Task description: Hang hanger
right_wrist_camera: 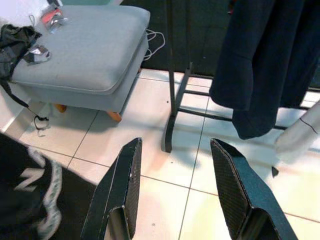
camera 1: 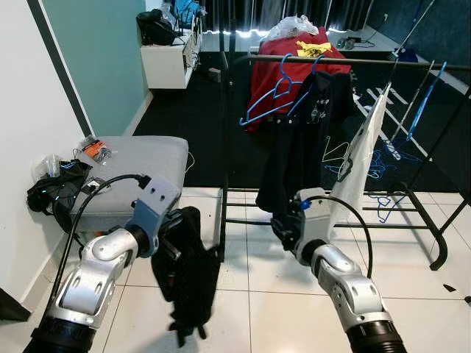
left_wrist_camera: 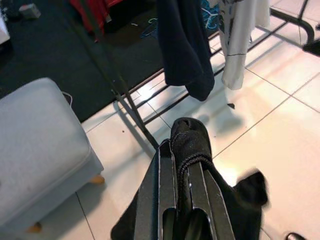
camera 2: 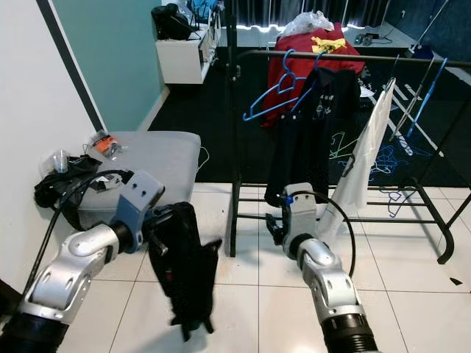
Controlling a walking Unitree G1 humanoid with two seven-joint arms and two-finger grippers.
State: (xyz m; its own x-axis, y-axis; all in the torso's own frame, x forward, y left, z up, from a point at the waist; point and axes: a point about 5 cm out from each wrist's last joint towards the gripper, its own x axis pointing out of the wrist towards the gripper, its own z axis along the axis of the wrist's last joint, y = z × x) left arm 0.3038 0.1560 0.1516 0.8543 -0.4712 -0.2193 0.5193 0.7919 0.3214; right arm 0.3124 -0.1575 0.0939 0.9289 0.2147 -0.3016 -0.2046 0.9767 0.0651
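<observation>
Two garments already hang on the rack (camera 1: pixel 346 62) w/ a blue hanger (camera 1: pixel 276 92) beside them: a dark top (camera 1: pixel 305 140) and a white one (camera 1: pixel 364 158). Left eye view: left gripper (camera 1: pixel 173 254), low near the tiled floor, fingers clenched on a black garment (camera 1: pixel 191 287) that droops toward the tiles, well apart from the rail. Any hanger inside it can't be made out. Right gripper (camera 1: pixel 283 228) sits just below the dark top's hem, holding nothing.

Right eye view: same layout; grey stool (camera 2: pixel 158 158) behind left arm.

Left wrist view: fingers (left_wrist_camera: pixel 167 180) pinch the black fabric's bunched edge; rack leg ahead.

Right wrist view: fingers (right_wrist_camera: pixel 125 185) spread wide, released, floor between them.

Judgement: early stage. Garment picked up, still needs lifting to the rail and hooking on.
</observation>
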